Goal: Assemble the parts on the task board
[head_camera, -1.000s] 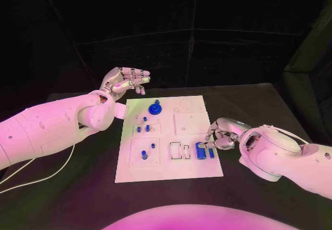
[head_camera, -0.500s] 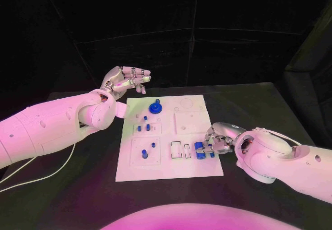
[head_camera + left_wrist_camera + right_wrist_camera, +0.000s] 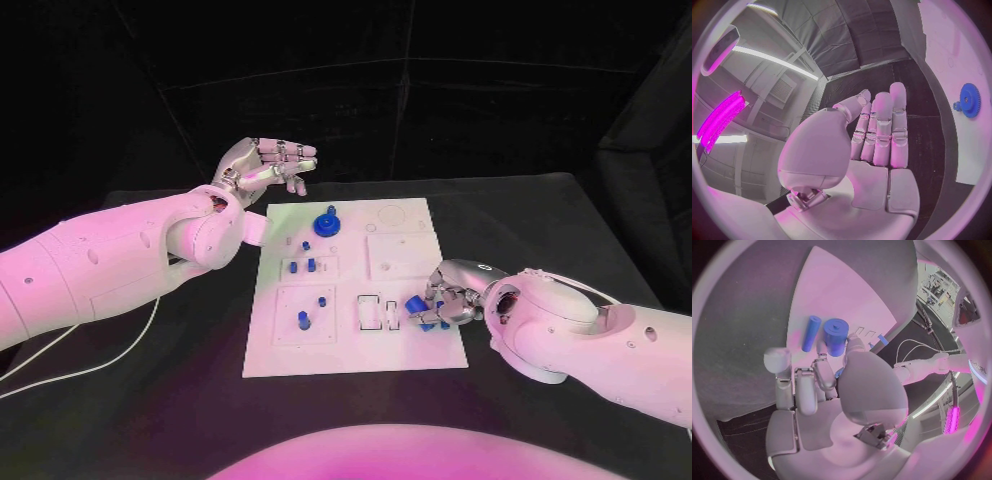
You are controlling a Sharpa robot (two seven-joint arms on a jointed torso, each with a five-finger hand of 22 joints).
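Right hand (image 3: pixel 450 300) closes on blue cylinder (image 3: pixel 835 336) over task board (image 3: pixel 404 350).

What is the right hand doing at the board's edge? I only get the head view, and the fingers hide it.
Observer: The right wrist view shows the right hand closing thumb and finger on a thick blue cylinder.
Operator: Any other piece next to it?
Observer: Yes, a thinner blue cylinder lies on the task board right beside it.
Operator: Is the left hand carrying anything?
Observer: No. The left wrist view shows the left hand with a bare palm, fingers straight and side by side.
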